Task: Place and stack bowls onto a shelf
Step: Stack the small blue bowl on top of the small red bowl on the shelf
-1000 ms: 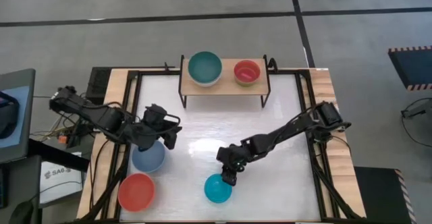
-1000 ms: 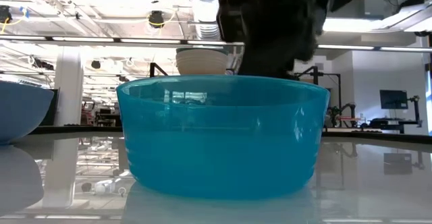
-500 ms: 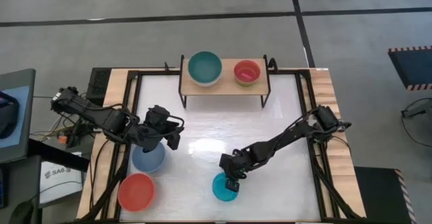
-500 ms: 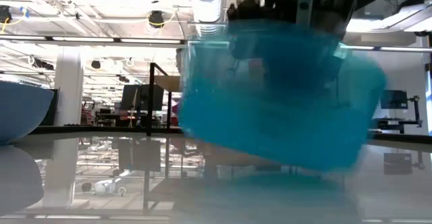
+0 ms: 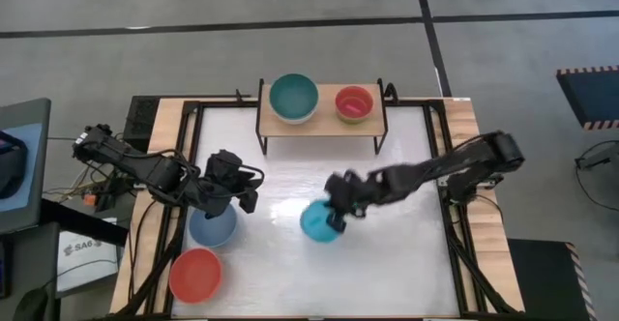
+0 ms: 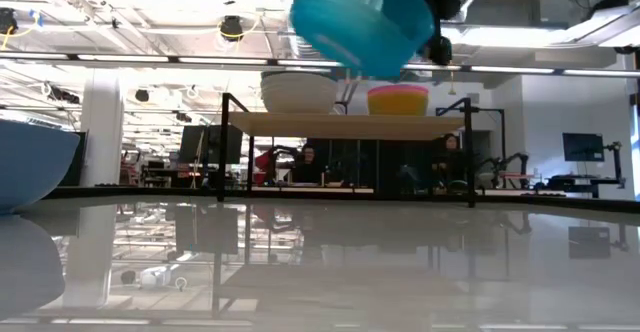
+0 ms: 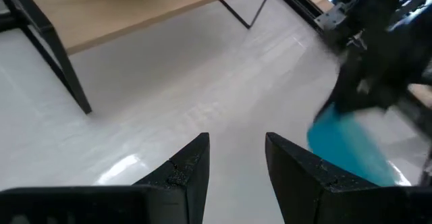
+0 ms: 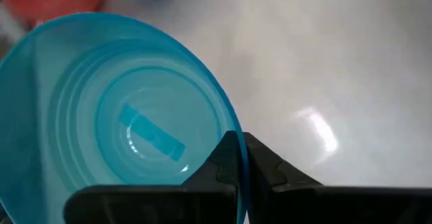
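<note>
My right gripper (image 5: 335, 218) is shut on a cyan bowl (image 5: 317, 221), which hangs high above the table in the low view (image 6: 360, 17). The shelf (image 5: 324, 120) stands at the far edge. It carries a dark teal bowl (image 5: 293, 96) nested in a white bowl (image 6: 298, 92), and a pink bowl (image 5: 354, 102) nested in a yellow one (image 6: 398, 100). My left gripper (image 7: 236, 163) is open with nothing between its fingers, high above the table; a slate-blue bowl (image 5: 213, 227) sits on the table. A red-orange bowl (image 5: 195, 274) rests near the front left. My right gripper pinches the cyan bowl's rim (image 8: 233, 137) on the side nearest the arm, one finger (image 8: 219, 170) inside the bowl and the other (image 8: 266, 166) outside. The bowl is lifted clear of the table and tilted, its far side lower.
Black metal rails (image 5: 447, 195) and wooden strips run along the table's left and right edges. The white tabletop (image 5: 290, 181) between the shelf and the bowls holds nothing else. People sit in the room beyond the table (image 6: 305, 162).
My right gripper came down on the cyan bowl near the front edge and shut on its rim. It then rose and moved toward the far edge. The bowl tipped, left the table and now hangs tilted, well above the surface.
</note>
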